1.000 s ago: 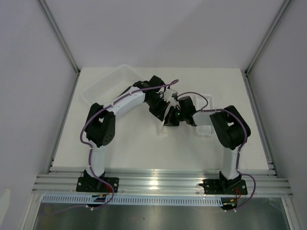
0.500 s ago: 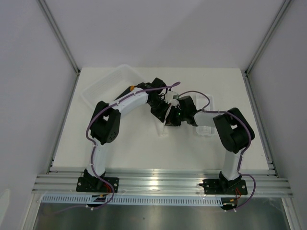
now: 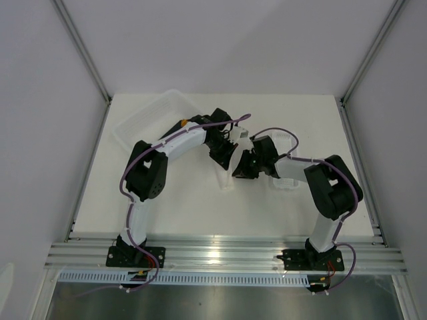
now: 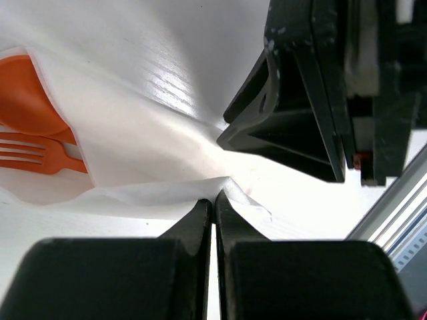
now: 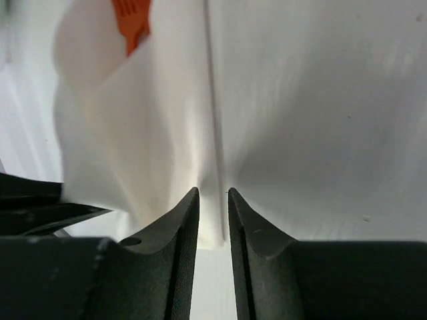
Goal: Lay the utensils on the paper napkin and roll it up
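Observation:
The paper napkin [image 4: 140,127] lies folded over the orange fork [image 4: 33,155] and spoon [image 4: 27,93], whose heads stick out at the left of the left wrist view. My left gripper [image 4: 214,197] is shut on a raised edge of the napkin. My right gripper [image 5: 213,193] has an edge of the napkin [image 5: 133,133] between slightly open jaws; the fork tip [image 5: 131,20] shows at the top. In the top view both grippers, left [image 3: 227,152] and right [image 3: 239,170], meet at mid-table and hide most of the napkin.
A large translucent bin [image 3: 150,117] stands at the back left. A narrow ribbed white tray [image 3: 285,180] lies just right of the right gripper, under the right forearm. The right gripper's dark body [image 4: 313,100] sits close in front of the left gripper.
Both arms have shifted their elbows to the right. The right gripper has moved slightly right; the grippers stay together at the napkin.

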`<state>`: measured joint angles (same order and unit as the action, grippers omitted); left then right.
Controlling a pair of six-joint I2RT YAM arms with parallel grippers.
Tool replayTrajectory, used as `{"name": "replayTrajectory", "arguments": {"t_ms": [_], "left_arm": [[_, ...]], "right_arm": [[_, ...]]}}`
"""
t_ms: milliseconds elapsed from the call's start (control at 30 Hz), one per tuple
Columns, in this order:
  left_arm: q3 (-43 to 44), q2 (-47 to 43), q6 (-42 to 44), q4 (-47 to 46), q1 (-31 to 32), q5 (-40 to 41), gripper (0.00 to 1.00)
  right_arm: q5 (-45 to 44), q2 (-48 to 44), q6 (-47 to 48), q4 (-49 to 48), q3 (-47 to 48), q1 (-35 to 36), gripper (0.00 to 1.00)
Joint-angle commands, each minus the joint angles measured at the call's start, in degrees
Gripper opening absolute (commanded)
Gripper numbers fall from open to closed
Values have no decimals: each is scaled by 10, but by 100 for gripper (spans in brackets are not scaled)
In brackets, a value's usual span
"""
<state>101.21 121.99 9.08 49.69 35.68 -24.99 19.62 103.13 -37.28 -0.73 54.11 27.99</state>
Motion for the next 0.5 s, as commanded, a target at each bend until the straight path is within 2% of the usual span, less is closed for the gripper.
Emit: {"name": "replayTrajectory", "arguments": {"t_ms": [0, 133, 267, 467], "left_arm": [[-1, -14, 2, -14, 4, -6, 1], [-4, -17, 1, -14, 4, -14, 1], [4, -7, -1, -20, 5, -26, 1], [35, 6, -7, -14, 16, -57, 1]], "right_arm": [[4, 17, 12, -26, -8, -6, 28], [17, 34, 12, -50, -17, -5, 26], [35, 35, 12, -83, -33, -6, 10], [37, 18, 5, -116, -51, -3, 3]]}}
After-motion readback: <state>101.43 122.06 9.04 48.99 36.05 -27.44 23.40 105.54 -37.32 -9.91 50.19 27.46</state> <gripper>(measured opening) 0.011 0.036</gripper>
